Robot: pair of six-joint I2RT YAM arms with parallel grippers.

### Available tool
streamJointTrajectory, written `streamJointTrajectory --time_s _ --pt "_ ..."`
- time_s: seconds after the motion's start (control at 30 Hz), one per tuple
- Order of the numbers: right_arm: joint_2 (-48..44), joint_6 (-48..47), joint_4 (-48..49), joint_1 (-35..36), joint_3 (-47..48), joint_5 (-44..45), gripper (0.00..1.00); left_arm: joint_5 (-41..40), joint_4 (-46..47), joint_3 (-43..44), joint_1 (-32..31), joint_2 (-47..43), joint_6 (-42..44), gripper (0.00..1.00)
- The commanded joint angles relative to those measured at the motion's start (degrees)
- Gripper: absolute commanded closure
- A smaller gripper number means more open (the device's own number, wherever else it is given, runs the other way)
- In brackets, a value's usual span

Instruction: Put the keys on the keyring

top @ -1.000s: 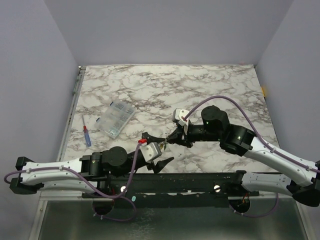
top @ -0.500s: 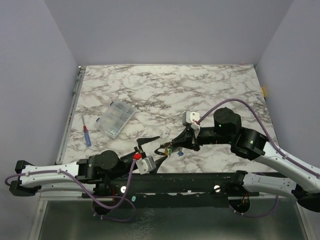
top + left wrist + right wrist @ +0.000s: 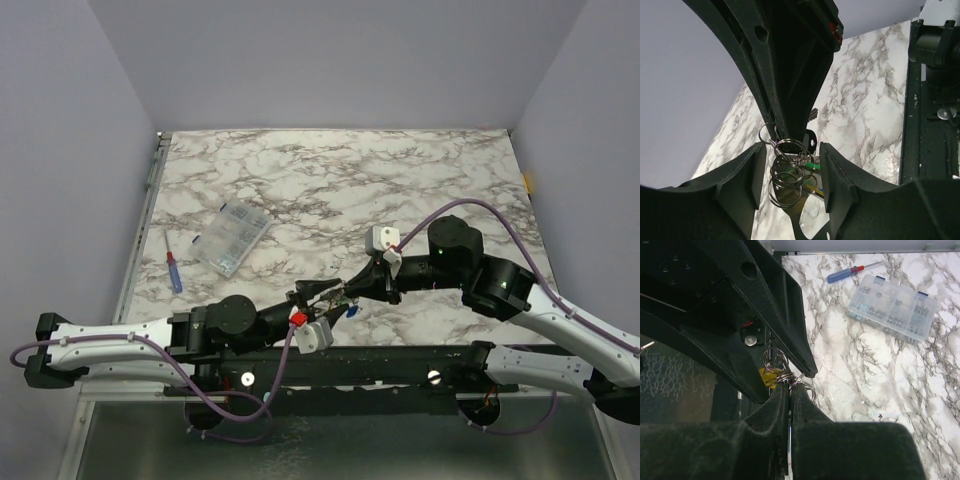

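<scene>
Keys (image 3: 811,165) green, yellow (heads); table (image 3: 400,170) grey-veined white marble.

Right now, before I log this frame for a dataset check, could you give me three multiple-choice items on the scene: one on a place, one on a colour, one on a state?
1. Seen from the top camera, where on the table does the clear compartment box lie?
A. In the left half
B. In the far right corner
C. At the near right edge

2. What colour is the handle of the screwdriver?
A. Green
B. Yellow
C. Blue

3. How does the right gripper stand?
A. Wide open
B. Shut on the keyring
C. Out of every view

Answers:
1 A: the box sits left of centre, next to the screwdriver.
2 C: the handle shows blue in both the top and right wrist views.
3 B: the right wrist view shows its fingers pinched together on the keyring.
</scene>
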Motion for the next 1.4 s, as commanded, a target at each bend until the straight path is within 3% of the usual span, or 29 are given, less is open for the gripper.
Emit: streamJointTrajectory --time_s 0.0,0.13,0.4,0.67,1.17,1.2,1.3,1.37 --pt "-0.4 -0.7 0.6 -0.1 -0.2 -2.2 0.99 1.3 1.9 1.3 -0.1 2.4 1.9 0.54" --pt "-0.5 -0.5 0.2 -0.1 -0.2 -1.8 0.99 0.4 3.6 0.6 -0.2 3.6 4.3 0.75" --pt "-3.2 -0.8 -1.8 -0.1 -1.4 2.3 0.99 -1.9 4.4 -2.6 -0.1 -2.2 5.7 1.0" --pt "-2.8 -0.2 -2.1 -0.1 -1.0 1.8 0.99 -2.9 7.3 -7.2 -0.1 -10.0 4.7 1.0" --pt "2.4 0.9 -6.9 -0.1 3.5 -4.8 1.0 -6.5 6.7 -9.5 -0.1 -11.5 2.8 1.0" --pt "3.0 0.9 -7.4 -0.1 3.6 -4.9 0.99 -6.1 6.4 -9.0 -0.1 -11.8 1.9 0.92" --pt "4.2 0.8 -8.5 -0.1 4.0 -4.9 0.99 -4.5 4.3 -7.0 -0.2 -12.2 -0.9 0.53" --pt "4.5 0.8 -8.4 -0.1 4.1 -4.9 0.99 -2.9 2.5 -5.3 -0.1 -12.0 -3.0 0.38"
